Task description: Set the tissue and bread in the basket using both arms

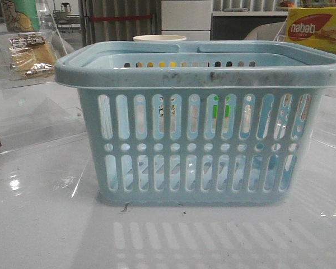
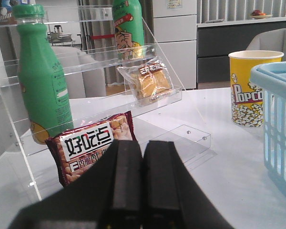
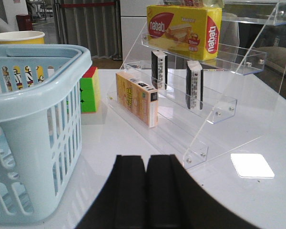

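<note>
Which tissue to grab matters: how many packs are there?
2 tissue packs, both upright on the rack's middle shelf below the nabati box: one nearer the basket, one farther. Others may be hidden.

1. Basket (image 1: 201, 140) at table (image 1: 45, 224) centre, near.
2. Bread (image 1: 31, 53) on shelf (image 1: 22, 84), far left.
3. Nabati box (image 1: 316, 28) far right, popcorn cup (image 1: 159, 38) behind basket.

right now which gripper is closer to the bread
Left. The left gripper faces the shelf holding the bread; the right gripper is across the basket, bread out of its view.
</note>
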